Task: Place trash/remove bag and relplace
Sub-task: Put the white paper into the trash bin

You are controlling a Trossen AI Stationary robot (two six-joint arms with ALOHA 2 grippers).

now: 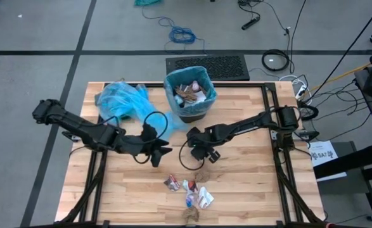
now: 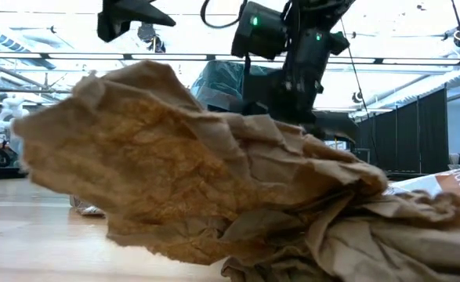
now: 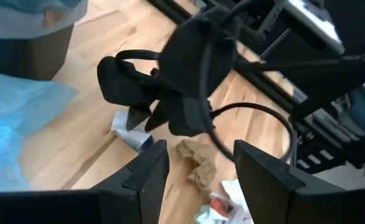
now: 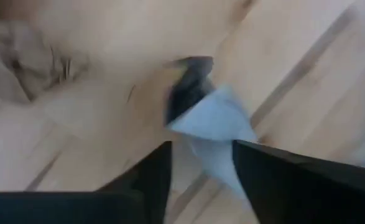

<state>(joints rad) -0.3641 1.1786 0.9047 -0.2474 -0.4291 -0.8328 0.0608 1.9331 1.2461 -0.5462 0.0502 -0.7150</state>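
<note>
Trash [image 1: 191,190] lies scattered on the table [image 1: 249,183] near the lined bin [image 1: 190,94], so the right gripper [image 4: 198,155] straddles a pale scrap [image 4: 212,127], jaws parted, while the left gripper [image 1: 162,151] hovers released.

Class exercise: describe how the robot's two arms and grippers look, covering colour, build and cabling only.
Both arms are black and jointed, each ending in a two-finger gripper: left gripper, right gripper. The fingers are dark, flat and angular. Black cable loops arc off the wrists. Small green lights glow on one wrist housing.
</note>
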